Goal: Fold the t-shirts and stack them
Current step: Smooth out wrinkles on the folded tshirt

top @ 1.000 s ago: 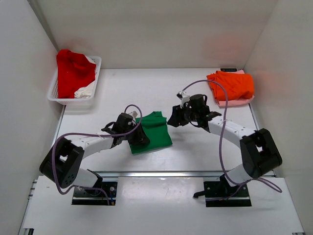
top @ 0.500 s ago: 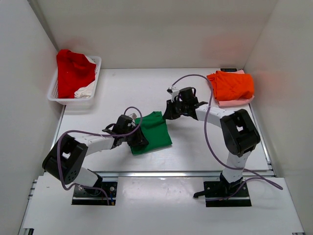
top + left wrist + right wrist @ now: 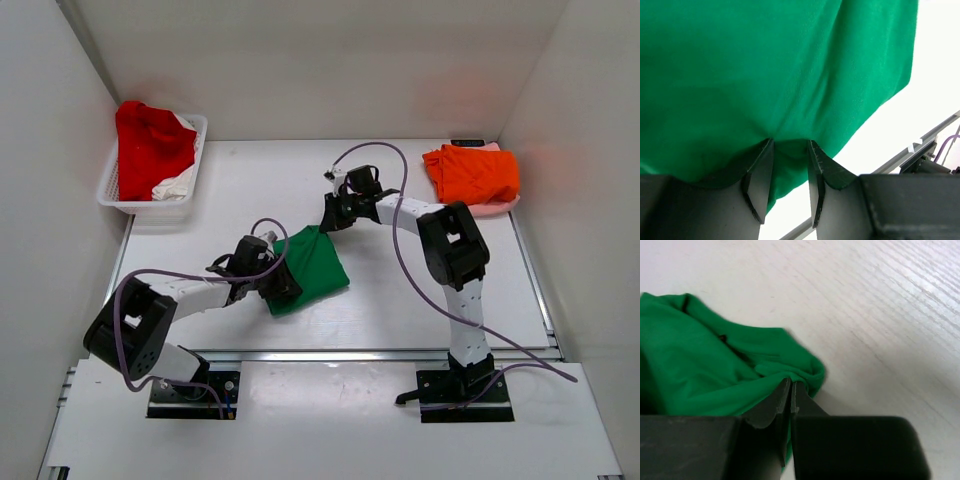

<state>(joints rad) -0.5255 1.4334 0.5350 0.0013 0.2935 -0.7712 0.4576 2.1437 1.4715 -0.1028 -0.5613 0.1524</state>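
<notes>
The bright green t-shirt (image 3: pixel 312 268) lies folded near the table's middle. My left gripper (image 3: pixel 272 283) is at its near-left edge, and its jaws are partly open with green cloth (image 3: pixel 790 150) between them. My right gripper (image 3: pixel 330 220) is at the shirt's far corner, with its jaws pressed together on a rolled fold of the green cloth (image 3: pixel 790 374). The orange t-shirt (image 3: pixel 474 172) lies folded on the pale pink one (image 3: pixel 482 209) at the back right. The red t-shirt (image 3: pixel 150 145) and a white one (image 3: pixel 176 185) are in the basket.
The white lattice basket (image 3: pixel 123 203) stands at the back left against the wall. White walls close in the table on the left, back and right. A metal rail (image 3: pixel 330 354) runs along the near edge.
My right gripper has moved left and towards the back, along the green shirt's right edge to its far corner. The shirt has turned and shifted slightly. The left gripper has stayed almost still.
</notes>
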